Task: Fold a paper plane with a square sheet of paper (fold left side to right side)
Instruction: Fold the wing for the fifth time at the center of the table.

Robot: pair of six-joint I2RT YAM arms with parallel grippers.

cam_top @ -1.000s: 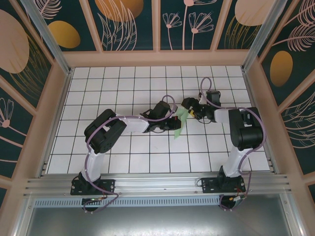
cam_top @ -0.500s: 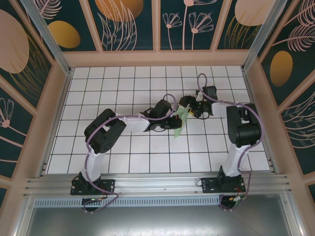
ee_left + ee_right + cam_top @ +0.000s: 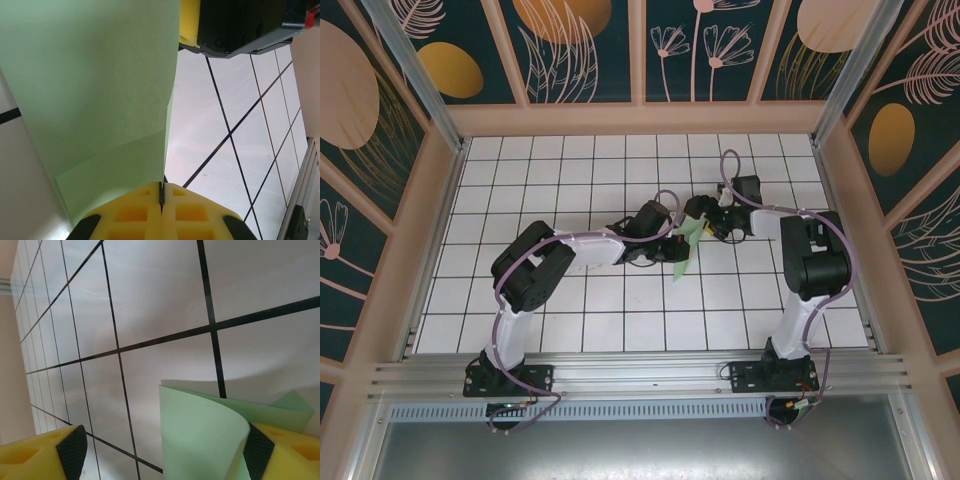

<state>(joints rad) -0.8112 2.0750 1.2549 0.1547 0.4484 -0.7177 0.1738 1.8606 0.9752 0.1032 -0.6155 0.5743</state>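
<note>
Fingers (image 3: 127, 217) of the left gripper (image 3: 161, 194) are pinching shut on the square sheet of paper (image 3: 95, 85), partly folded and raised off the tiled table (image 3: 580, 320) at mid-workspace. Its long axis is running near-to-far between the arms. The right gripper (image 3: 162, 452) is gaping wide, with the paper's curled edge rising between its pads, just beside one; a closing pinch looks due.

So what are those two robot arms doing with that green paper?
They are working on folding it into a paper plane. The left end effector is shut, pinching the creased green paper over the middle of the tiled table. The right end effector is open right beside it, with a curled part of the paper between its fingers but not squeezed. It is not a finished plane yet.
</note>
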